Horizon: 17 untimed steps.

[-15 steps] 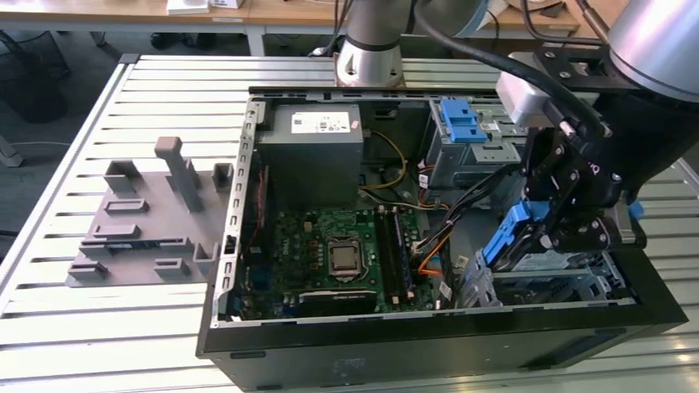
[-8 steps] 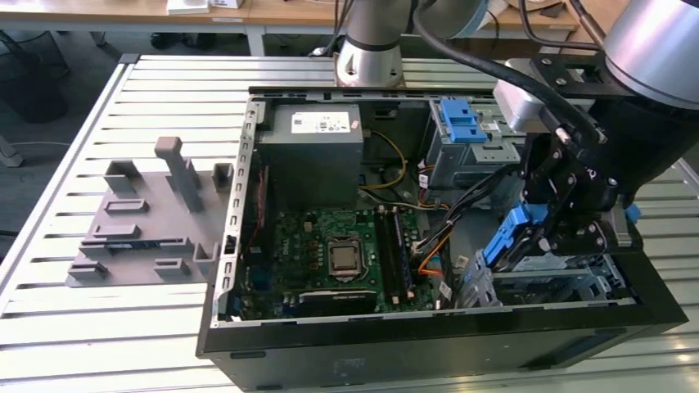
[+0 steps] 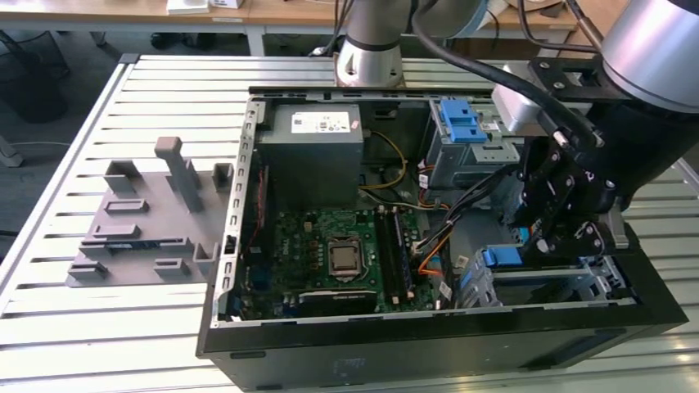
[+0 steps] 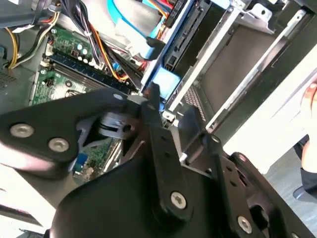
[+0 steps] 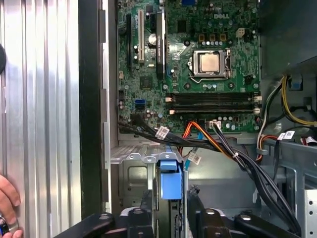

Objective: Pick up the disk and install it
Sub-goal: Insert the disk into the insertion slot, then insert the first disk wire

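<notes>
The disk point(image 5: 168, 181) stands on edge in the metal drive cage point(image 5: 136, 173) at the front corner of the open computer case, on the exterior view's right. Its blue carrier bracket point(image 3: 505, 256) faces up out of the cage. My gripper point(image 5: 171, 206) hangs directly over the cage, straddling the near end of the blue bracket. In the second wrist view the gripper point(image 4: 172, 106) sits just short of the blue bracket point(image 4: 163, 82), against the cage's metal rails. The black gripper body point(image 3: 552, 237) hides most of the disk in the exterior view.
The motherboard point(image 3: 339, 254) fills the case floor, with a grey power supply point(image 3: 317, 135) and a blue-latched cage point(image 3: 464, 123) at the back. Cable bundles point(image 5: 237, 158) run beside the drive cage. A grey fixture point(image 3: 142, 221) lies on the slatted table. A person's hand point(image 5: 7, 198) rests outside the case.
</notes>
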Motion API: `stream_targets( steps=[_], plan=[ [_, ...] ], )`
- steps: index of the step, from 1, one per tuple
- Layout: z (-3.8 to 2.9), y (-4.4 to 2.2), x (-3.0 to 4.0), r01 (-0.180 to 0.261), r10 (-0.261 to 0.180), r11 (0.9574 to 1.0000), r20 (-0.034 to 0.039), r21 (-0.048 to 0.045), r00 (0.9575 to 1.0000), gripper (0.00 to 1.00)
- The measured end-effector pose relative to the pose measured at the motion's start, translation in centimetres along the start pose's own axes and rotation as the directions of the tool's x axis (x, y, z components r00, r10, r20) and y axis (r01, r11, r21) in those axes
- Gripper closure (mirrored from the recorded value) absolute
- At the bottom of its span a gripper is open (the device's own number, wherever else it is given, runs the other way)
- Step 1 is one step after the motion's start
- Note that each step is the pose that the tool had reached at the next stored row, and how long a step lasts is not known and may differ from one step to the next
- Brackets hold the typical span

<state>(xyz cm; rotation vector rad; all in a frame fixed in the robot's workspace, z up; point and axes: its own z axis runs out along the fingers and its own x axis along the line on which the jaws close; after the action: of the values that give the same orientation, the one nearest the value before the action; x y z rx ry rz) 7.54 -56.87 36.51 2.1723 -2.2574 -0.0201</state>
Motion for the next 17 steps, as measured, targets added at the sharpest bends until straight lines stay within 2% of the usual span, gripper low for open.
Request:
stream_targets(
  steps=[1, 2, 4, 5, 7, 17],
  plan=[
    [0.18, 0.00, 0.00, 0.000, 0.000, 1.0000, -0.0001, 0.0000, 1.0000, 0.64],
    [0.35, -0.01, 0.00, 0.000, 0.000, 1.0000, 0.0000, 0.0000, 1.0000, 0.64],
    [0.64, -0.01, 0.00, 0.000, 0.000, 1.0000, 0.0000, 0.0000, 1.0000, 0.76],
    [0.74, -0.01, 0.00, 0.000, 0.000, 1.0000, 0.0000, 0.0000, 1.0000, 0.76],
    [0.79, -0.01, 0.00, 0.000, 0.000, 1.0000, -0.0002, 0.0000, 1.0000, 0.87],
    [0.85, -0.01, 0.00, 0.000, 0.000, 1.0000, 0.0000, 0.0000, 1.0000, 0.89]
  ],
)
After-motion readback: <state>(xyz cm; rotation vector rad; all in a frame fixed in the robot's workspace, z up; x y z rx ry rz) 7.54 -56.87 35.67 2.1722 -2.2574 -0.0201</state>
